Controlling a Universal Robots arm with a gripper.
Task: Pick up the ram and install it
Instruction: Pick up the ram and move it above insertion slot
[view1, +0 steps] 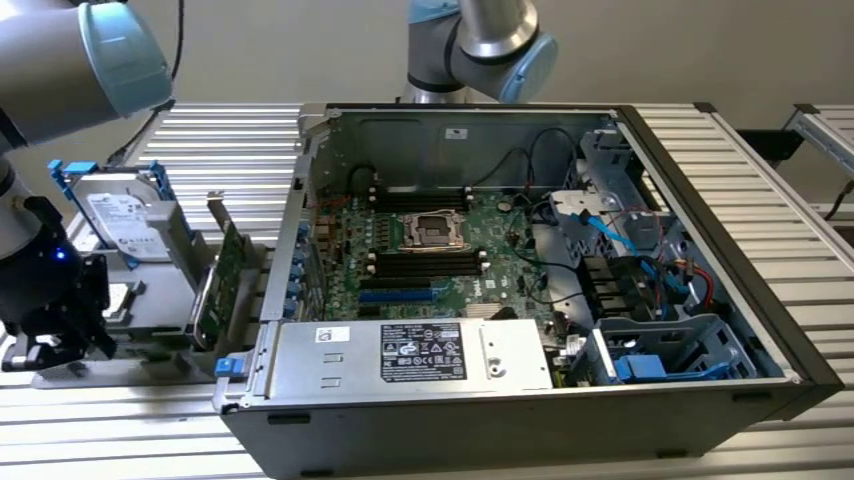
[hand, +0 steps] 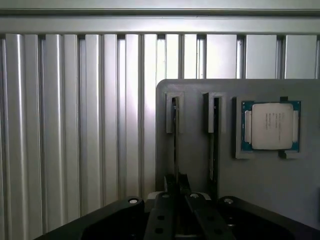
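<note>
The gripper (hand: 177, 180) stands almost shut, its fingers pinching the thin upper edge of the ram (hand: 175, 131). The ram sits edge-up in a slot of the tray (hand: 260, 192), its long axis running straight ahead of the jaws. A second stick (hand: 214, 132) fills the neighbouring slot, and a CPU (hand: 271, 126) lies in its pocket beyond. The case (view1: 694, 200) lies well apart, towards the exterior view's right.

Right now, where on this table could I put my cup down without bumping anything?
Bare ribbed table lies on the exterior view's right of the computer case, and between the hard drive and the case's far corner. Crowded: inside the case, and the gray holder.
</note>
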